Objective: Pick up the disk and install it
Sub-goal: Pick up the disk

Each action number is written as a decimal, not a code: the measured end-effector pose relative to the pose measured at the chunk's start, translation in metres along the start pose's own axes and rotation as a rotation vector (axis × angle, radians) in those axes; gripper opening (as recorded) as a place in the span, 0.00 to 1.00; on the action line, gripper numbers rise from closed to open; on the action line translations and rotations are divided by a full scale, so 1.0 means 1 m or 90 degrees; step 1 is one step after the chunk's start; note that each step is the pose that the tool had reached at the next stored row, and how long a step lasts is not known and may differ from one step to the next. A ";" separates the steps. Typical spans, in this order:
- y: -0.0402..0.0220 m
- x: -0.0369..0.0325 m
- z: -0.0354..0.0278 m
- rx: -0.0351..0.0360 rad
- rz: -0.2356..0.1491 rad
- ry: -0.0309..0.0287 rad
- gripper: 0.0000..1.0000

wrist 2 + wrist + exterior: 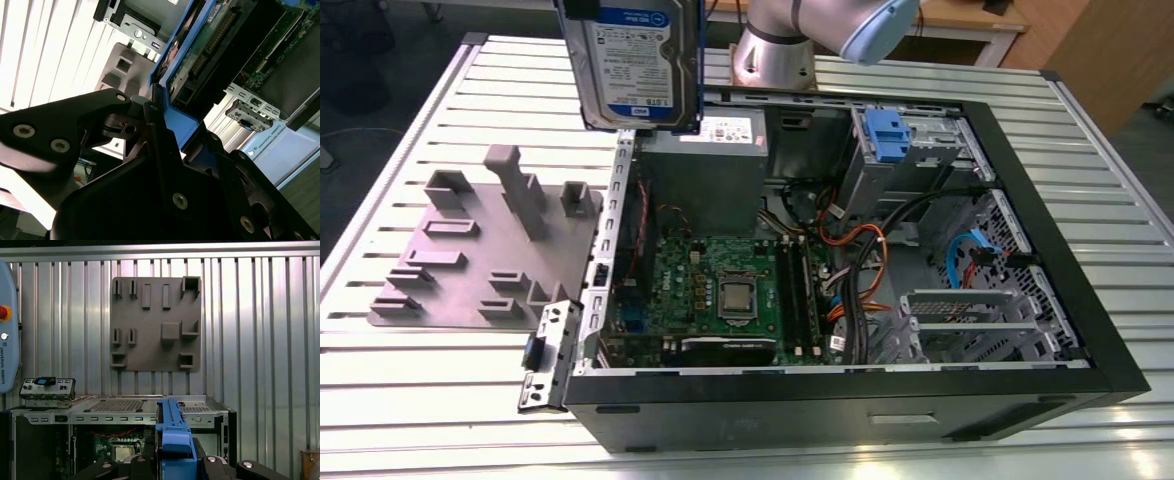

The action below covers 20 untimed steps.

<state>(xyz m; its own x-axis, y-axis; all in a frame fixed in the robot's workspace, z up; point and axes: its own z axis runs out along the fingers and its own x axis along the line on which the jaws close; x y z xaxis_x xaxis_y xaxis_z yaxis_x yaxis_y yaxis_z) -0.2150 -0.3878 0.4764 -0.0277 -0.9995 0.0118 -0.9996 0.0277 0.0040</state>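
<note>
DISK ALOFT OVER THE OPEN CASE. We see the disk (634, 65) hanging upright in the air at the upper edge of the exterior view. Its blue-and-white label is turned to the camera and a blue rail runs down its side. It hangs above the case (854, 410) near the power supply (707, 170), touching neither, toward the exterior view's left.

The case lies open side up on the slatted table (427, 420). The motherboard (720, 290) is bare in the middle, and a blue latch (887, 130) sits at the drive bay on the exterior view's right. The grey plate (467, 260) with its upright slots lies on the table just beside the case, on the exterior view's left, apart from the disk. Behind the case stands the arm (781, 45).

In the second wrist view we find the gripper (160, 125) closed on the disk (210, 40). Its black fingers (95, 115) press the blue rail from either side, and the disk's green circuit board shows beyond them. In the first wrist view the gripper (172, 465) clasps the disk (172, 432) edge-on, the jaws drawn in against the rail. The case (215, 412), the plate (156, 325) and the table (260, 340) lie beyond.
</note>
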 end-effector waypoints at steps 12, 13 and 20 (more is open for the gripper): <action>-0.0063 -0.0002 -0.0001 0.0000 0.000 0.0000 0.37; -0.0062 -0.0002 0.0000 0.0000 0.000 0.0000 0.37; -0.0063 -0.0002 0.0000 0.0000 0.000 0.0000 0.37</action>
<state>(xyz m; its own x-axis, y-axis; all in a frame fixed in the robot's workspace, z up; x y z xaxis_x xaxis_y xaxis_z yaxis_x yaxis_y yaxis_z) -0.2087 -0.3878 0.4763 -0.0277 -0.9995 0.0118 -0.9996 0.0278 0.0040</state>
